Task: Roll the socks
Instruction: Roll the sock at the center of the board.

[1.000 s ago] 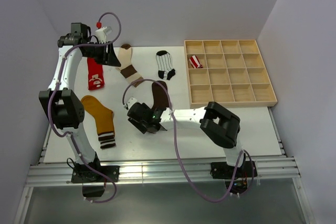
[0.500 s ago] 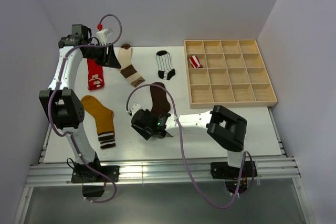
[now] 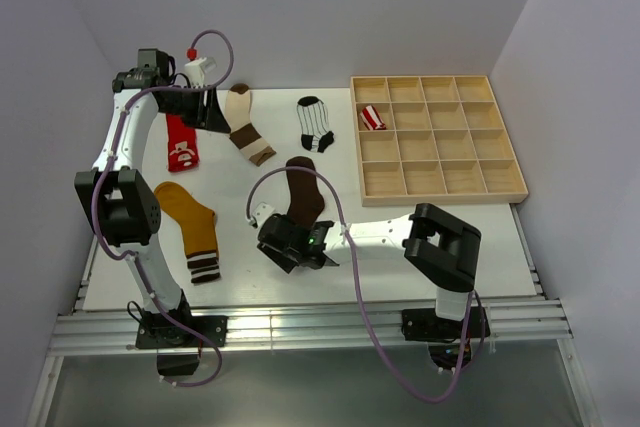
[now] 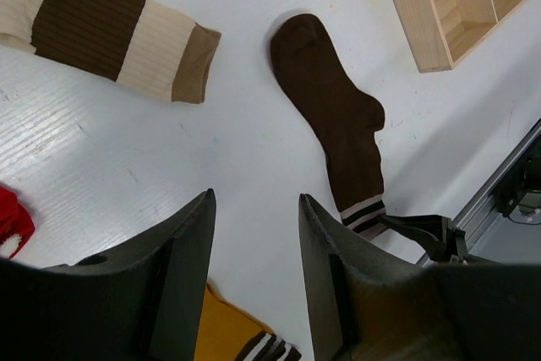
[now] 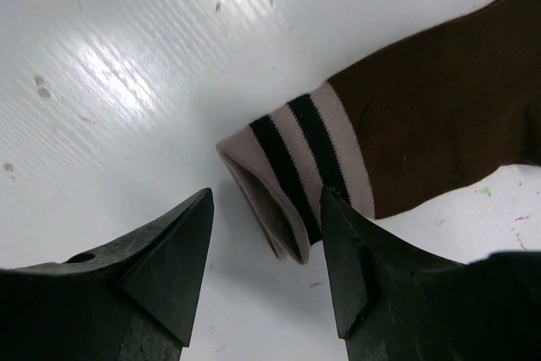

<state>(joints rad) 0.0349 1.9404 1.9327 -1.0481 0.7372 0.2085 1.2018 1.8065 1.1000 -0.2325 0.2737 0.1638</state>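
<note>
Flat on the white worktop: the dark brown sock, toe pointing away from the arm bases, striped cuff nearest them. Low at that cuff: the right gripper, moderately wide and gripping nothing, with the cuff's open end lying between the fingertips in the wrist view. Well left of and beyond the dark brown sock, raised above the surface: the left gripper, likewise parted and empty.

Beyond the dark brown sock: the cream-and-brown sock and the white sock with black stripes. To its left: the mustard sock and, farther back, the red sock with white pattern. To its right: the wooden tray, holding the red-white striped sock in a leftmost compartment.
</note>
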